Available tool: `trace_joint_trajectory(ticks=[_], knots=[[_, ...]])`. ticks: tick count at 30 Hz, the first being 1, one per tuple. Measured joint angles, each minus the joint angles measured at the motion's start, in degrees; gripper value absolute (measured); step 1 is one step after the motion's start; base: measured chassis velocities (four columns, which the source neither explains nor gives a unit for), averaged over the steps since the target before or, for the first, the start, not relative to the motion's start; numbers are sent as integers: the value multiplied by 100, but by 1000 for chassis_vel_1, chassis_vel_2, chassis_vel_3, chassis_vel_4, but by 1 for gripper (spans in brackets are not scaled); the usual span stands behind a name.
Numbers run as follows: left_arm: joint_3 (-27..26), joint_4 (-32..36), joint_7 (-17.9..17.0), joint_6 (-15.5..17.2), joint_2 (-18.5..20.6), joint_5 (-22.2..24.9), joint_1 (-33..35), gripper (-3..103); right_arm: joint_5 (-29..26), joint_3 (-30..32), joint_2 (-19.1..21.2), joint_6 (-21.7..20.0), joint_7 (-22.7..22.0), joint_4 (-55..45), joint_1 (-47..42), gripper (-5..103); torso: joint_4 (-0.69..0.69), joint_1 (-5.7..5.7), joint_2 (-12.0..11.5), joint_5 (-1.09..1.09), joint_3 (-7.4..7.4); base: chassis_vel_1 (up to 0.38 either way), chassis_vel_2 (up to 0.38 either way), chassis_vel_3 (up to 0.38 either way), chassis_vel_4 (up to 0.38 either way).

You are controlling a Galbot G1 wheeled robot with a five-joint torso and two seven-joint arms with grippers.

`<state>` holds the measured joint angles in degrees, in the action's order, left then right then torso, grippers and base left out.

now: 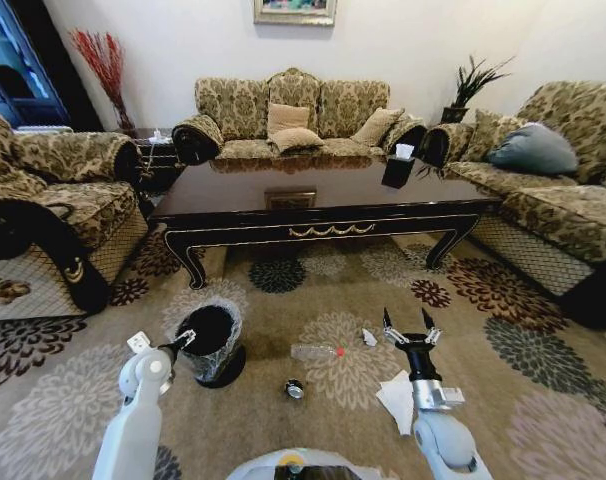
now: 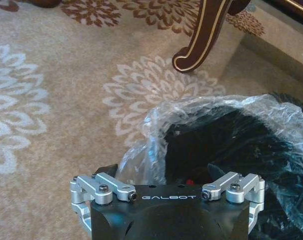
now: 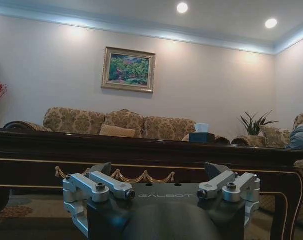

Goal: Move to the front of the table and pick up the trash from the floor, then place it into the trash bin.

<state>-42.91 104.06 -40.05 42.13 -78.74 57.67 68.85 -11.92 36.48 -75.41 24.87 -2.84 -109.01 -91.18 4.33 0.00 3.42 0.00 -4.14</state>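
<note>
My left gripper (image 1: 183,342) sits at the near rim of the trash bin (image 1: 211,340), on the left of the carpet in front of the table (image 1: 323,200). In the left wrist view the left gripper (image 2: 167,186) has its fingertips buried in the crinkly liner (image 2: 201,112), and it is spread wide. My worry here is snagging that bag: pulling back could drag the liner out or tip the light bin.

The clear bottle (image 1: 316,351) lies on its side to the right of the bin, long axis running left-right, red cap pointing right toward my right gripper. Nearer me sits a small dark round piece (image 1: 294,388) (it looks ready to roll if nudged). A small white scrap (image 1: 369,338) lies just right of the cap, and the folded paper (image 1: 396,397) lies nearer, beside my right arm.

My right gripper (image 1: 411,328) hangs with its fingers spread wide and empty, facing the table. A round, smooth bottle may skid away if I close across its length rather than across its width.
</note>
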Motion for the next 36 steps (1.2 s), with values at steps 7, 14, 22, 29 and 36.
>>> trace_joint_trajectory(ticks=[7,14,22,29,36], knots=[[19,-16,0,14,3,12,-38,91,-1,14,-3,35,0,22,-6,100,-1,0,0,0,0,0,0,0,0],[-5,-16,33,13,37,-7,90,64,-3,24,-2,54,0,21,-15,100,-1,0,0,0,0,0,0,0,0],[-33,-16,80,7,61,-110,299,30,6,9,-12,65,0,4,-22,100,0,0,0,0,1,0,0,0,0],[-84,47,107,5,114,-282,478,9,43,8,-13,72,-108,3,-29,100,-1,0,0,-1,0,0,0,0,0],[-211,261,189,10,218,-333,714,1,-139,-54,-4,-360,-843,98,83,100,-1,0,0,0,0,0,0,0,0]])
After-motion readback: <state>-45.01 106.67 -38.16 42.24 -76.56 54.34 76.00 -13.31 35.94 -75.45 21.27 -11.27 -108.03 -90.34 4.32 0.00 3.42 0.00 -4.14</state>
